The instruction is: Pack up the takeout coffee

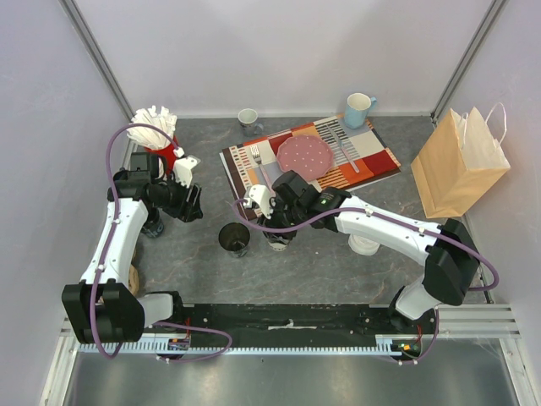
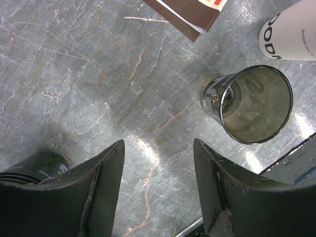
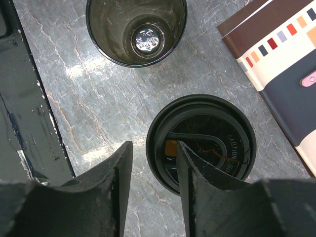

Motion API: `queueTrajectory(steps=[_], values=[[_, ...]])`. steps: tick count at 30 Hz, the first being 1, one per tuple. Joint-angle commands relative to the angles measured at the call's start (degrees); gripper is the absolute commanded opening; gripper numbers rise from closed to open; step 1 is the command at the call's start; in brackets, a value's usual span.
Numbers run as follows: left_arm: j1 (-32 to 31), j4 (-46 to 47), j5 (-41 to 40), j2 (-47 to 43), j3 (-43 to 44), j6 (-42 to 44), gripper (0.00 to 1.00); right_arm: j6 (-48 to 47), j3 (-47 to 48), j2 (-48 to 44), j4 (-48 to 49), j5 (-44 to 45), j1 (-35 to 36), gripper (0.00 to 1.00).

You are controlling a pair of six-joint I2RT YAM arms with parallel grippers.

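A cream-white takeout coffee cup (image 2: 291, 29) with a black sip lid (image 3: 217, 128) stands on the grey tabletop just in front of the placemat. My right gripper (image 3: 154, 148) hovers right over it, open, with one finger above the lid and the other outside its rim; it grips nothing. In the top view that gripper (image 1: 272, 222) covers most of the cup (image 1: 280, 240). A white round lid (image 1: 365, 245) shows under my right forearm; it lies on the table by itself. My left gripper (image 2: 158, 145) is open over bare table, left of the cups, seen from above (image 1: 193, 201).
A dark empty glass tumbler (image 1: 234, 238) stands just left of the lidded cup. A brown paper bag (image 1: 461, 165) stands at the right. The placemat (image 1: 372, 161) holds a pink plate (image 1: 304, 155). A blue mug (image 1: 357, 110), a grey mug (image 1: 248, 118) and a red holder (image 1: 165, 152) stand at the back.
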Motion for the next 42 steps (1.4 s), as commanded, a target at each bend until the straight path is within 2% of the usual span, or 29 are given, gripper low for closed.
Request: queueTrajectory(steps=[1,9,13,16,17,19,20,23,27,30,38,42], values=[[-0.3,-1.0,0.7,-1.6,1.3,2.0,0.65,0.1,2.8,-2.8,-0.2,-1.0,-0.1,0.5],[-0.3,-1.8,2.3,-0.9,3.5,1.8,0.65,0.1,6.0,-3.6,-0.1,-2.7,0.0,0.63],[-1.0,-2.1,4.4,-0.3,5.6,0.8,0.65,2.2,6.8,-4.2,0.6,-2.2,-1.0,0.62],[-4.7,-2.1,6.9,0.9,9.1,-1.0,0.59,7.3,6.2,-5.6,3.1,-1.8,-3.8,0.24],[-7.6,-1.9,7.7,1.3,10.1,-1.5,0.5,8.8,5.3,-6.2,4.2,-1.8,-4.8,0.0],[-10.8,-0.6,8.7,2.7,12.9,-3.8,0.38,13.0,1.2,-8.1,8.6,-2.0,-8.1,0.0],[-13.9,0.4,9.7,3.1,13.5,-4.7,0.23,13.4,-1.6,-8.6,9.8,-2.6,-9.1,0.0],[-20.7,5.6,10.8,5.1,13.9,-9.1,0.02,17.7,-6.0,-10.6,13.7,-3.8,-11.7,0.0],[-28.6,10.1,13.3,8.6,12.4,-10.5,0.02,19.2,-8.2,-12.0,16.1,-4.2,-11.8,0.0],[-29.7,13.7,16.8,11.4,11.0,-11.8,0.02,19.8,-9.3,-12.2,17.0,-5.3,-11.9,0.0],[-32.4,15.8,17.2,15.2,11.3,-13.5,0.02,20.4,-9.5,-11.8,17.3,-7.5,-11.9,0.0],[-32.6,17.0,17.2,16.0,8.6,-14.0,0.02,20.9,-12.3,-10.2,18.3,-8.6,-11.9,0.0]])
